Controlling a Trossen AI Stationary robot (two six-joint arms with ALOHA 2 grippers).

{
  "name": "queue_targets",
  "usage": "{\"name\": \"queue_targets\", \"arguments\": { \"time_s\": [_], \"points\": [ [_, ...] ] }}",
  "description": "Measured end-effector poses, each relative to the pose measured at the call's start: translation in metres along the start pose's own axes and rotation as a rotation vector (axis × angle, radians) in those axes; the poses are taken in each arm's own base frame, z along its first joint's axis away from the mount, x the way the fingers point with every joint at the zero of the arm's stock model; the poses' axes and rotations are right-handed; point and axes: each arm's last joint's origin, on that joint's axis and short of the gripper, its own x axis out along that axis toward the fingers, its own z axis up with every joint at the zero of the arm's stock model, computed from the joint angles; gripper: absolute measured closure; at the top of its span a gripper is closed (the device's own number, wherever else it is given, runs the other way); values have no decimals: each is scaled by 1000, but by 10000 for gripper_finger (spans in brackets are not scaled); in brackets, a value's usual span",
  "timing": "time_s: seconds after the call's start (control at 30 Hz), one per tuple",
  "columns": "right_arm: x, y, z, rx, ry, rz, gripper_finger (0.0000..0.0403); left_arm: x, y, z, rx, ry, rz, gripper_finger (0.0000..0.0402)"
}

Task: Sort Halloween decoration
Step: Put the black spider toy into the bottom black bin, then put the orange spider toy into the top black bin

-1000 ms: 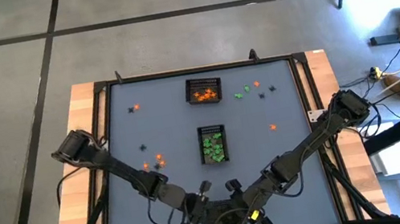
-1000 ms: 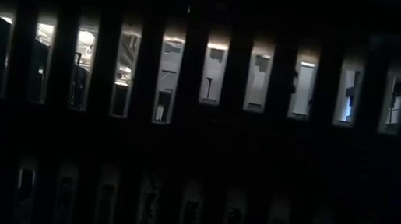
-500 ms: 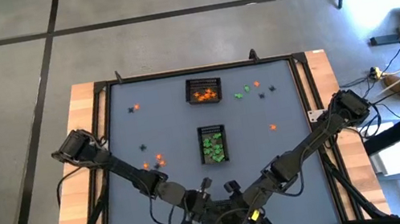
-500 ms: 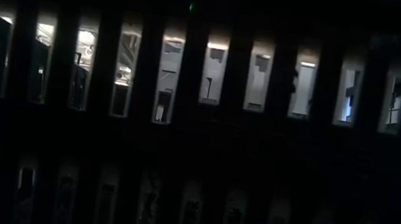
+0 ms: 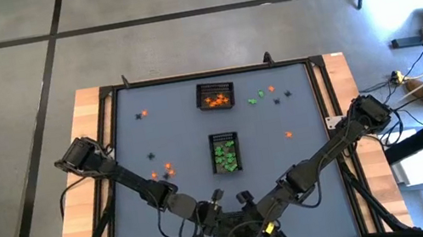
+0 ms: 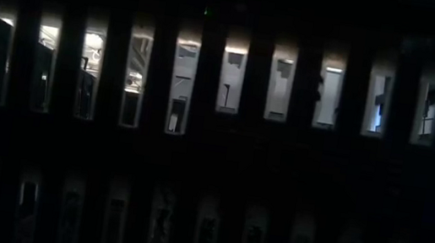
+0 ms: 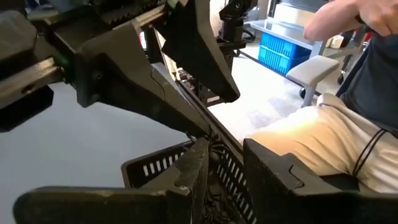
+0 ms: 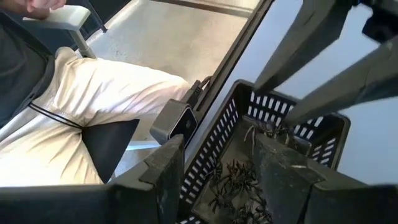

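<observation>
Both grippers meet over the black basket at the table's near edge

Left gripper (image 5: 212, 222) and right gripper (image 5: 249, 215) hang over the same mesh basket (image 8: 273, 149) full of black trinkets (image 8: 239, 180), right by the middle of the near edge; right fingers (image 8: 165, 171) spread wide with nothing between them, left fingers (image 7: 196, 168) set narrower over the basket wall, can't tell if they're pinching anything. Mid table (image 5: 131, 149), a basket of green trinkets (image 5: 225, 152). By the far edge, a basket of orange trinkets (image 5: 215, 95). Loose decorations (image 5: 162, 171) lie scattered toward the left and right edges. A seated person's leg (image 8: 106, 93) shows just past the near edge
</observation>
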Motion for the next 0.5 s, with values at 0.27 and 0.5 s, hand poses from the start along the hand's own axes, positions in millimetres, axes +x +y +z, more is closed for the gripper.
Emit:
{"name": "queue_targets", "arguments": {
  "time_s": [0.27,0.5],
  "points": [
    [0,1,4,-25,-43,5,217,1,0,-3,-20,18,1,308],
    [0,0,3,-26,-29,3,217,1,0,-4,-25,23,1,308]
  ]
}}
